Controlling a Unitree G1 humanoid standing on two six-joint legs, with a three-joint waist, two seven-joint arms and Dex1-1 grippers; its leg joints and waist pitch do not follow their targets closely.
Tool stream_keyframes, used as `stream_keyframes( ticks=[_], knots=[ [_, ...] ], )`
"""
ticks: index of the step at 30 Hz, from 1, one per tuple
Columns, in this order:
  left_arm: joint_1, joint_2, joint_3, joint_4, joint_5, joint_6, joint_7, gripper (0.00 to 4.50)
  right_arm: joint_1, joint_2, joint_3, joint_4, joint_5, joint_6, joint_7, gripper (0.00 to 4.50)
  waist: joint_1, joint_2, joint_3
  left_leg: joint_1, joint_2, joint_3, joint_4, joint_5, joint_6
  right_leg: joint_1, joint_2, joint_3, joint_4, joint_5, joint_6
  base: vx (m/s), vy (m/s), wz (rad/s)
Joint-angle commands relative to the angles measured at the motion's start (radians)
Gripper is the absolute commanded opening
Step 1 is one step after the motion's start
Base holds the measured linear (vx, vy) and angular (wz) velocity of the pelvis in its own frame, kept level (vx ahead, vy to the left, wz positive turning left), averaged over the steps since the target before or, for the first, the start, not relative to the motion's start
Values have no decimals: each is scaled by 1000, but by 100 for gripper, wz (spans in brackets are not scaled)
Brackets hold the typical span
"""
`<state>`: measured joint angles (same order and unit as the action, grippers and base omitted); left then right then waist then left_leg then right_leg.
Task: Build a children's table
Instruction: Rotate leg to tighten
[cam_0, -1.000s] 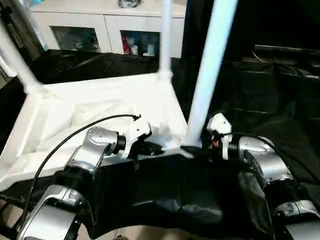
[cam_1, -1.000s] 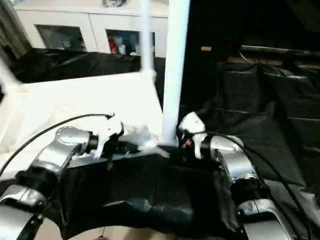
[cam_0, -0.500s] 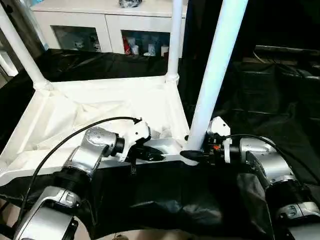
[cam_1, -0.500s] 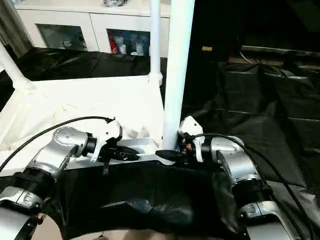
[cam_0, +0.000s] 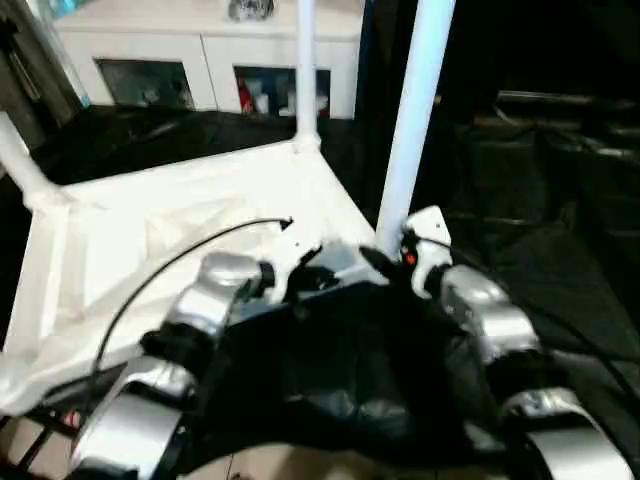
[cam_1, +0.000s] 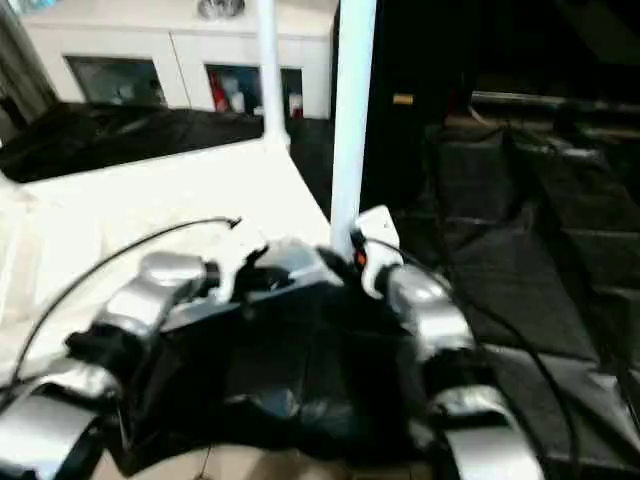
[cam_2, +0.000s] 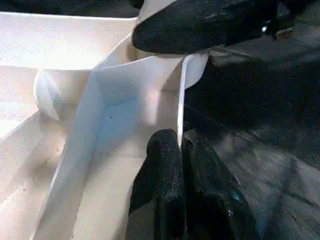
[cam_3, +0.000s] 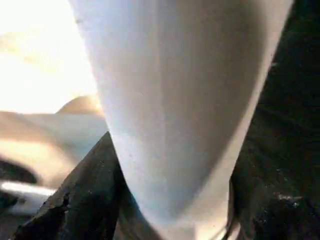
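Tabletop, white ribbed plastic, lies underside-up; left hand pinches its rim beside the white tubular leg, which the right hand clamps.

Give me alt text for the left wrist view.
The left gripper pinches the thin rim of the upturned white tabletop between its two black fingers, at a rounded corner. One black finger of the right gripper rests above that corner.

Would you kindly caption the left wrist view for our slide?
Left gripper pinching the upturned tabletop's rim, with the right gripper's finger just beyond.
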<state>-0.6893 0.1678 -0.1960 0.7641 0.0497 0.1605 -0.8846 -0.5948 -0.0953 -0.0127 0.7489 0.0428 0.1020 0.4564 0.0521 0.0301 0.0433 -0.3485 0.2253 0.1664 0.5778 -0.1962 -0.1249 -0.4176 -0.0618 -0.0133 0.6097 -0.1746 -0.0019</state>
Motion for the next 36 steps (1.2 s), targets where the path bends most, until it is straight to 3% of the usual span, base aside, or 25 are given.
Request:
stream_keyframes(
  ticks=[1,2,3,7,11,12,19,24,26,28,36],
  knots=[
    [-43,-64,34,0,-18,-15,104,0,8,106,90,51,-33,-24,7,257,-2,-9,-55,-8,-19,15,-63,-190,15,53,-41,18,-85,-268,-187,0,0,0],
    [-43,-67,32,1,-18,-17,102,0,6,110,96,57,-39,-37,6,257,-1,-8,-56,-8,-18,14,-64,-186,18,55,-42,18,-84,-256,-189,0,0,0],
    [-40,-65,25,-4,-17,-22,90,0,7,113,97,58,-30,-43,31,312,-1,-8,-57,-8,-18,15,-63,-184,23,56,-41,18,-82,-234,-195,0,0,0],
    [-26,-48,5,-23,-22,-39,37,0,9,105,83,47,6,-38,95,336,-1,-7,-55,-9,-17,16,-64,-198,35,57,-41,17,-82,-221,-205,0,0,0],
    [-12,-11,-7,-35,-12,-51,-16,0,14,64,110,27,-11,-69,164,374,-3,-7,-58,-10,-16,15,-63,-191,42,60,-42,18,-80,-207,-210,0,0,0],
    [-9,-1,-7,-39,-11,-54,-28,0,18,52,115,17,-7,-72,194,374,-3,-12,-58,-11,-16,15,-62,-180,47,61,-42,18,-77,-189,-216,0,0,0],
    [23,69,-26,-96,-26,-58,-157,0,51,-33,143,-66,29,-83,385,374,-5,-10,-56,-12,-11,15,-62,-182,65,63,-42,17,-75,-166,-235,0,0,0],
    [70,164,-32,-180,-51,-26,-283,0,105,-129,186,-176,55,-48,589,374,-4,-10,-59,-10,-7,17,-60,-160,76,66,-39,15,-66,-88,-262,0,0,0],
    [96,193,-29,-223,-67,-19,-325,0,120,-147,195,-201,56,-39,618,374,-2,-15,-59,-14,-6,17,-59,-144,81,68,-41,15,-60,-59,-268,0,0,0],
    [135,224,-29,-291,-84,3,-362,0,136,-159,199,-229,59,-26,631,374,-2,-13,-58,-11,-5,19,-58,-143,83,63,-40,15,-60,-59,-273,0,0,0],
    [237,286,-37,-463,-123,71,-411,0,191,-180,204,-325,90,42,657,374,3,-12,-56,-8,-5,20,-61,-137,73,60,-37,16,-57,-49,-265,0,0,0]
  ],
)
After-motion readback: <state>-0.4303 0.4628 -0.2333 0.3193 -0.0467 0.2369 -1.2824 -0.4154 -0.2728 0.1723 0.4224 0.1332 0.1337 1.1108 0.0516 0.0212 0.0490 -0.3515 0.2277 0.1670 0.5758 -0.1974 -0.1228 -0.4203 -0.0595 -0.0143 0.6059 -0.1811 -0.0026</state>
